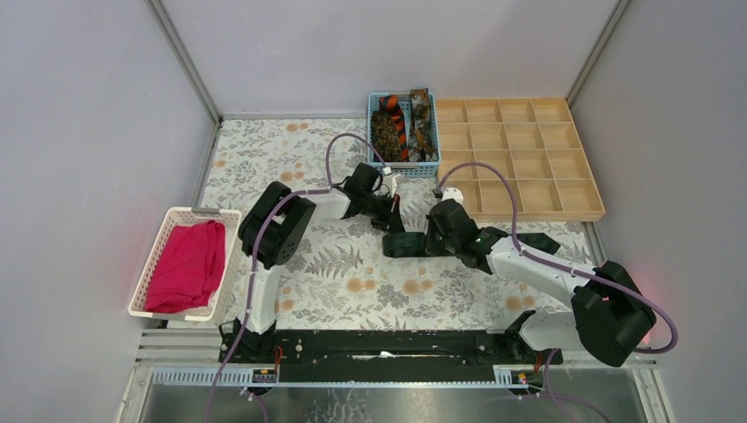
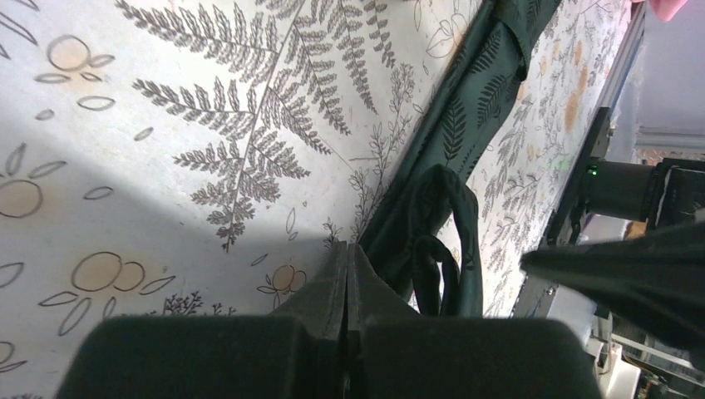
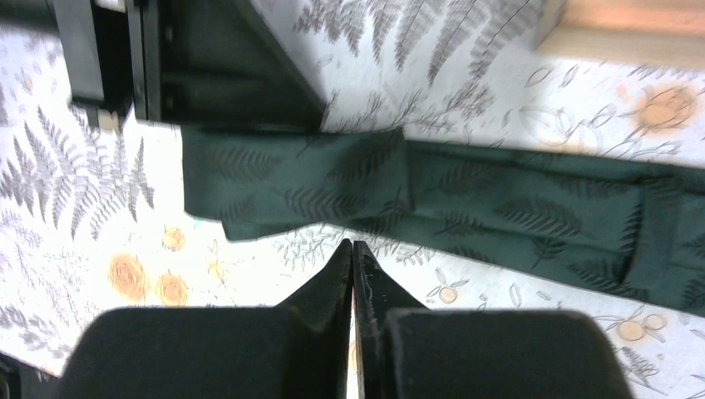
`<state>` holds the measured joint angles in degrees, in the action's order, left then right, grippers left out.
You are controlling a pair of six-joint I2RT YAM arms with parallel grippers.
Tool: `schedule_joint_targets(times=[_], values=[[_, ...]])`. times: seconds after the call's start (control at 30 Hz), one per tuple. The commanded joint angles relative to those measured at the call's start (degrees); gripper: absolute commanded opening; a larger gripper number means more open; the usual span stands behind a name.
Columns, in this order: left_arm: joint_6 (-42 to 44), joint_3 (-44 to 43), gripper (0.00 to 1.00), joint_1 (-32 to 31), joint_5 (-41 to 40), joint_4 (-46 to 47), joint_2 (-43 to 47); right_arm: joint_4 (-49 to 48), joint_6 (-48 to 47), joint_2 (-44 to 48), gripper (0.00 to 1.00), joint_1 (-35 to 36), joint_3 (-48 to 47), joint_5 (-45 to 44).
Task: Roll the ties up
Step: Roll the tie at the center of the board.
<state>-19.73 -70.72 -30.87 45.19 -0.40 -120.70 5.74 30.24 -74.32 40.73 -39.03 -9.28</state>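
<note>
A black-green tie (image 1: 539, 241) with a faint fern pattern lies flat across the middle of the table. Its left end is folded over (image 3: 291, 189) and shows as a loose loop in the left wrist view (image 2: 439, 237). My left gripper (image 1: 394, 224) is shut; its tips (image 2: 347, 246) rest beside that loop with no cloth seen between them. My right gripper (image 1: 421, 240) is shut and empty, its tips (image 3: 352, 243) just off the tie's near edge. Mottled brown ties and an orange-and-black striped tie (image 1: 398, 128) lie in the blue basket (image 1: 403, 170).
A wooden tray of square compartments (image 1: 520, 159) stands at the back right, close to the right arm. A white basket (image 1: 167, 225) holding a magenta cloth (image 1: 187, 264) sits at the left edge. The left gripper's body (image 3: 208, 66) shows just beyond the tie.
</note>
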Motion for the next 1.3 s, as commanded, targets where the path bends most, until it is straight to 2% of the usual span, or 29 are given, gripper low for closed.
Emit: schedule_joint_targets(times=[0.0, 0.23, 0.67, 1.0, 1.27], values=[[2.21, -2.89, 0.0, -0.22, -0.66, -1.49, -1.01, 0.63, 0.1, 0.16, 0.03, 3.42, 1.54, 4.89], [3.44, -2.45, 0.0, -0.15, -1.91, -2.85, -0.11, -2.86, 0.75, -6.23, 0.0, 8.79, 1.33, 4.29], [4.76, -0.38, 0.0, 0.11, -3.09, -4.4, 0.55, -7.61, -1.27, -19.58, 0.0, 10.29, -5.24, -2.68], [5.55, 0.16, 0.0, 0.55, -2.97, -5.57, 0.47, -6.63, -3.4, -23.05, 0.0, 10.27, -11.58, -5.46], [6.25, 0.46, 0.0, 1.21, -3.04, -6.21, 0.06, -6.29, -3.05, -20.57, 0.0, 10.96, -10.82, -2.37]])
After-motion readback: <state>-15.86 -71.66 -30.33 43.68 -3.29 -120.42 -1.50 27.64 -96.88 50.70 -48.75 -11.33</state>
